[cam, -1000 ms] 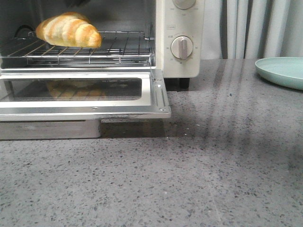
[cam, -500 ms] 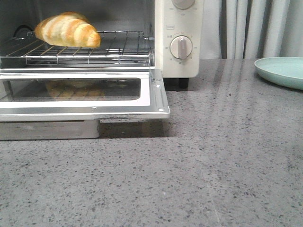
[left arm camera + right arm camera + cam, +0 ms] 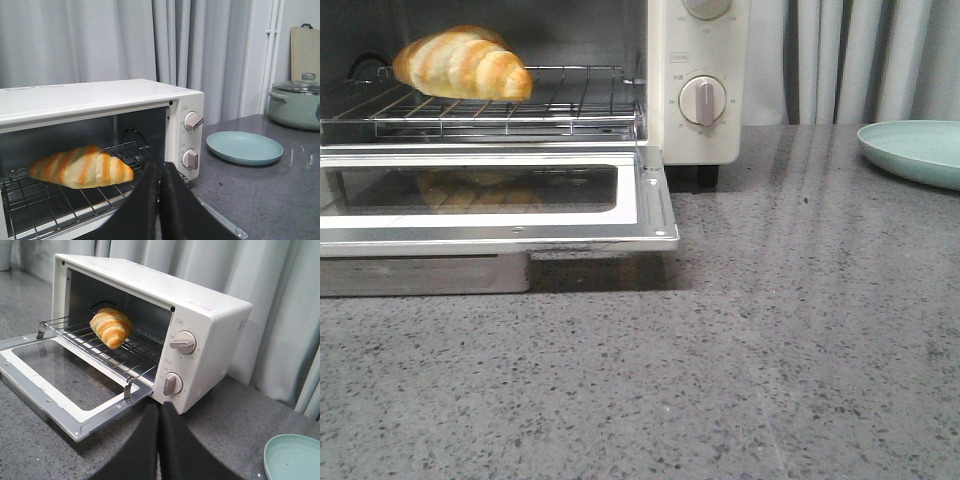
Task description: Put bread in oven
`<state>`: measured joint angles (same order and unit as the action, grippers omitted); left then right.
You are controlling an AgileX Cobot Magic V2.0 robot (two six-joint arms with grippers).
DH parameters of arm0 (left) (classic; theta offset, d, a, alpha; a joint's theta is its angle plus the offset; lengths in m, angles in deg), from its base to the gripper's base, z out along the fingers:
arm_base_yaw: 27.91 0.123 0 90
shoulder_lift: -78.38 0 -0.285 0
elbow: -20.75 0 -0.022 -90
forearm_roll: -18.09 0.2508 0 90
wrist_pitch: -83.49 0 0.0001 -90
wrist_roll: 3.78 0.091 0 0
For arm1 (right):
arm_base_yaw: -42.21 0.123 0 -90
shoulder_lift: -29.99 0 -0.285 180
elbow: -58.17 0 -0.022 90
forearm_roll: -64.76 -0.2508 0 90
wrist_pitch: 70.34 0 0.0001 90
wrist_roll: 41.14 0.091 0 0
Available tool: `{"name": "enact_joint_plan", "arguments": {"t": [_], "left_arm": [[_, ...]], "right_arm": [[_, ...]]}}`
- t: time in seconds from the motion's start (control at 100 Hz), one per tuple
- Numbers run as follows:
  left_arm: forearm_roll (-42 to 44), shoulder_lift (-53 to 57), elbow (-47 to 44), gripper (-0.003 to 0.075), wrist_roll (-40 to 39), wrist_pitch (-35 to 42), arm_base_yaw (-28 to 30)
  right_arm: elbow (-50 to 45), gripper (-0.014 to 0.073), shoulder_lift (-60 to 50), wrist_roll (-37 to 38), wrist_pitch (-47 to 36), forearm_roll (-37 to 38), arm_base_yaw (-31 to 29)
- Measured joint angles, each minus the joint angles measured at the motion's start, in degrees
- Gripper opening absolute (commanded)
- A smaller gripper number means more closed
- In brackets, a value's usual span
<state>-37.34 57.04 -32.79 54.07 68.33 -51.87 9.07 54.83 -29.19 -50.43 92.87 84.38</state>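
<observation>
The grey speckled stone countertop [image 3: 770,350] carries everything here. On it sits the cream-white toaster oven [image 3: 695,130] with round dials at its right, its glass-windowed drop-down door [image 3: 500,205] lying open and flat toward the robot. Off to the right rests a pale green round plate [image 3: 915,150], with nothing on it.

On the wire rack [image 3: 570,105] inside the oven lies the golden-brown, cream-striped croissant-shaped roll [image 3: 462,64], towards the left of the cavity, its long axis running roughly across the oven's width. By the look of it the placing is done; what remains, at most, is the door.

The left gripper [image 3: 160,172] has its black fingers pressed together with nothing between them, and the roll lies ahead of it and slightly aside, just past the door. The right gripper [image 3: 159,412] is likewise closed and empty, facing the oven's dial corner, farther from the roll. The left arm appears nearer the roll and door.
</observation>
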Motion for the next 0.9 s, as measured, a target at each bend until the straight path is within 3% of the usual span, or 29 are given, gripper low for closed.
{"name": "enact_joint_plan", "arguments": {"t": [0.52, 0.65, 0.72, 0.9], "left_arm": [[0.1, 0.0, -0.4, -0.0021, 0.0, 0.0, 0.0], [5.7, 0.0, -1.0, -0.0021, -0.6, 0.2, 0.5], [14.7, 0.1, -2.3, -0.0021, -6.8, 0.4, 2.3], [44.4, 1.8, -8.9, -0.0021, -38.0, 1.6, 9.7]], "right_arm": [[0.0, -0.0057, 0.0, 0.0, 0.0, 0.0, 0.0], [0.0, -0.0057, 0.0, 0.0, 0.0, 0.0, 0.0], [0.0, -0.0057, 0.0, 0.0, 0.0, 0.0, 0.0], [0.0, -0.0057, 0.0, 0.0, 0.0, 0.0, 0.0]]}}
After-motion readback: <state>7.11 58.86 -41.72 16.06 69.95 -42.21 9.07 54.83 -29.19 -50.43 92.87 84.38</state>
